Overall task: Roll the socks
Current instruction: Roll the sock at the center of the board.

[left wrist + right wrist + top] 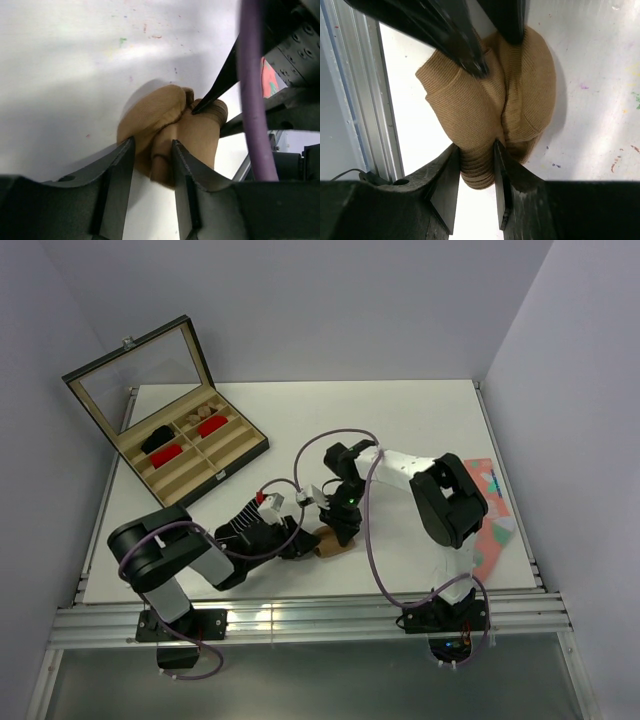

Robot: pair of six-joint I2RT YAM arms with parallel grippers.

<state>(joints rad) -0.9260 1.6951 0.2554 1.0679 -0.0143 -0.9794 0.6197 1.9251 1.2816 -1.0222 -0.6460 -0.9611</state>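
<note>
A white table (pixel 400 410) fills a grey-walled booth. Its top is flecked with small spots of colour (green, red and purple, seen close from the wrist views), and an aluminium rail (pixel 300 618) edges its near side. Toward the far left corner stands an open box (pixel 232 470) with its glass lid (pixel 135 380) tilted back. Its compartments hold red and black bundles. A coral-pink sock (pixel 497 525) lies at the right edge, beside the right arm.

The tan sock (pixel 328 543) sits near the front edge, about the middle of the table, between the two grippers. It is a plain tan-brown knit, bunched into a loose lump. Two rounded folds press side by side with a deep crease between them, and a ribbed cuff pokes out toward the rail. The striped sock (pixel 240 520), black with thin white lines, lies to its left, partly under the left arm.

The right gripper (pixel 475 148) pinches the ribbed cuff, and the fabric fills the gap and is squeezed narrow between both fingers. The left gripper (pixel 153 145) meets the lump from the opposite side. Its fingers stand a little apart with a fold of the tan sock between them. I cannot tell from the pictures whether they press on that fold or merely straddle it.
</note>
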